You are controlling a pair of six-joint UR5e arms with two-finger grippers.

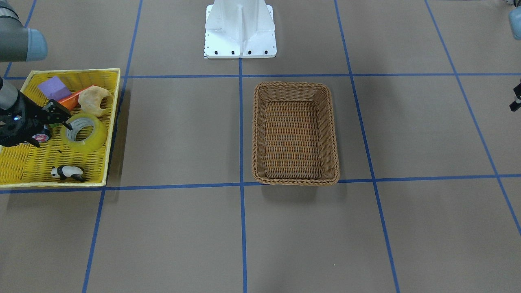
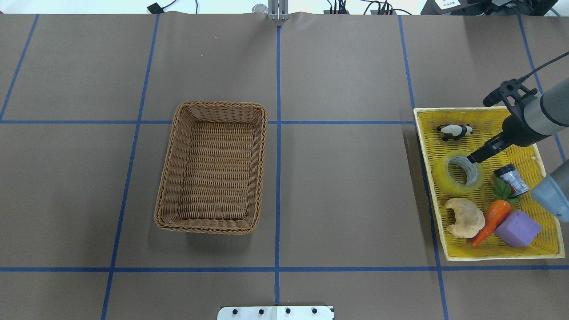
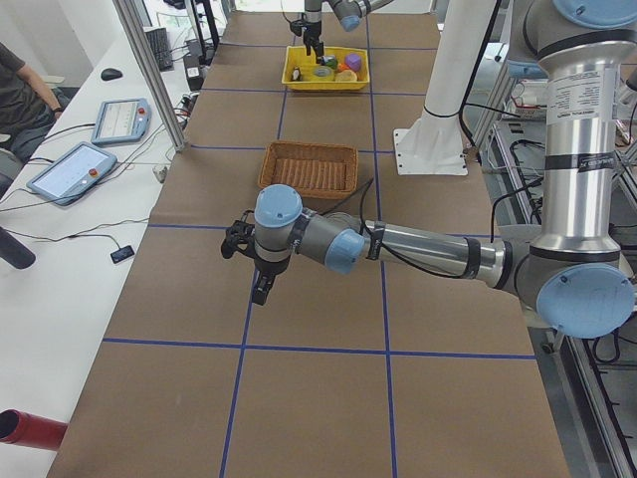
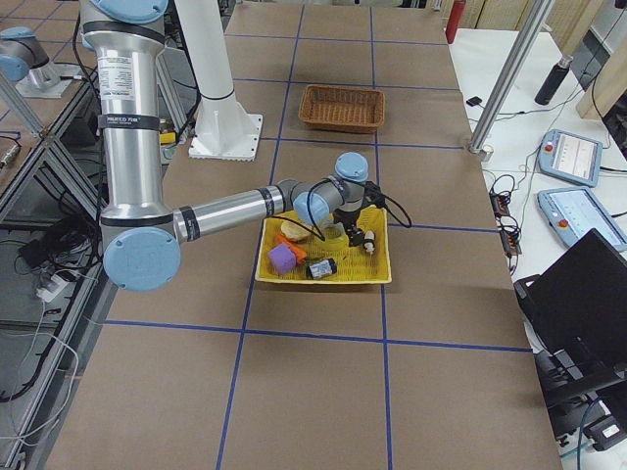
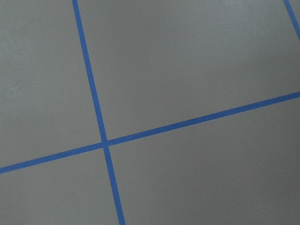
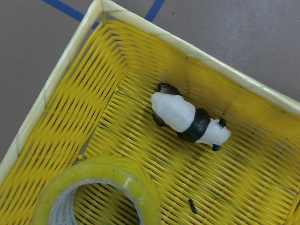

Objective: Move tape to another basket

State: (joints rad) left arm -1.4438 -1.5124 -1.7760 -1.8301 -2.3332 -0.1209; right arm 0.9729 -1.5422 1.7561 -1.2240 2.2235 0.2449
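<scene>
Far off to the left of the yellow tray (image 2: 480, 120), out past the basket, the left end effector (image 3: 261, 292) hangs over bare brown tabletop (image 2: 346, 186) marked with blue lines. Its fingers are parted. Next along, the brown wicker basket (image 2: 171, 178) stands well apart from the tray, on the tray's left, and I can see right down to its woven floor.

Then the tray itself. The tape (image 2: 446, 177) lies flat inside it, just beside the tray's left wall, hole facing up. A little panda figure (image 2: 453, 131) lies in the tray's far corner beyond the roll. A pastry (image 2: 464, 217) sits on the near side of the roll, with a carrot (image 2: 491, 220) touching it. A small can (image 2: 510, 179) lies just right of the tape, and a purple block (image 2: 518, 229) sits in the tray's near right corner.

The right end effector (image 1: 53, 135) hangs over the tray with its fingers spread wide and gripping nothing. One fingertip (image 2: 472, 158) is at the roll's right rim, by the hole.
</scene>
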